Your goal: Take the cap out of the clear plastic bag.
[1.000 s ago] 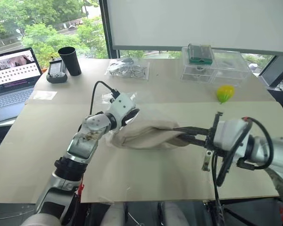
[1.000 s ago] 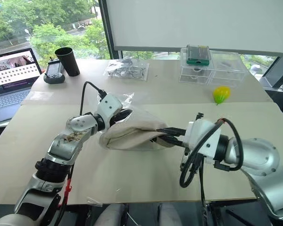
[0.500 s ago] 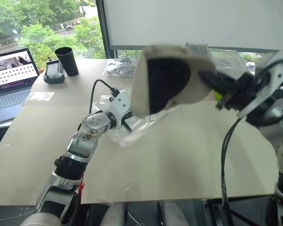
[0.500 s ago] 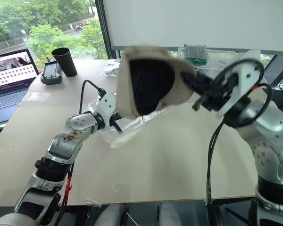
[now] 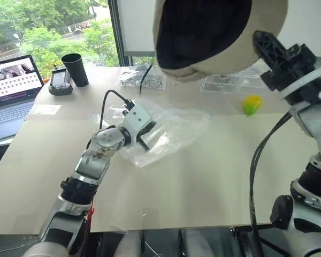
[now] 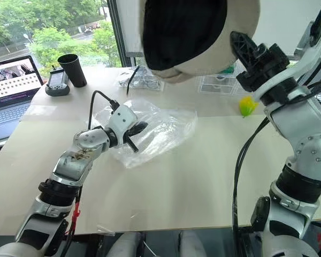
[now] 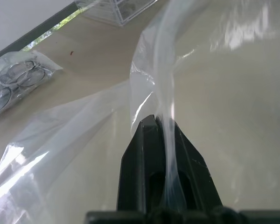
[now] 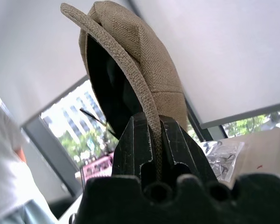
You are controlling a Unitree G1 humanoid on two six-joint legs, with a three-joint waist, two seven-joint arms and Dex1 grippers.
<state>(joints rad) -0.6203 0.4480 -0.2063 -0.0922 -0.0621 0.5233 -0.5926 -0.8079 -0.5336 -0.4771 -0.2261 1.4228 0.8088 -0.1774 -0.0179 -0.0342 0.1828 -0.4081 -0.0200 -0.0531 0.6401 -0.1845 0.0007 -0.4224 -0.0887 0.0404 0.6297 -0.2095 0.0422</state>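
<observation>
High above the table (image 5: 214, 182), the soft beige fabric cap (image 5: 224, 48) is being gripped by the right gripper (image 8: 151, 135), while the crinkly clear plastic bag (image 5: 174, 131) is being pinched by the left gripper (image 7: 161, 126).

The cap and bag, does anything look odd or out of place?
Nothing stands out. The cap, pinched by its rim in the right gripper, hangs high above the table; the empty bag lies crumpled but intact, pinched by the left gripper.

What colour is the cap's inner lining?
Black, inside the beige cap; it shows best in the right eye view.
</observation>
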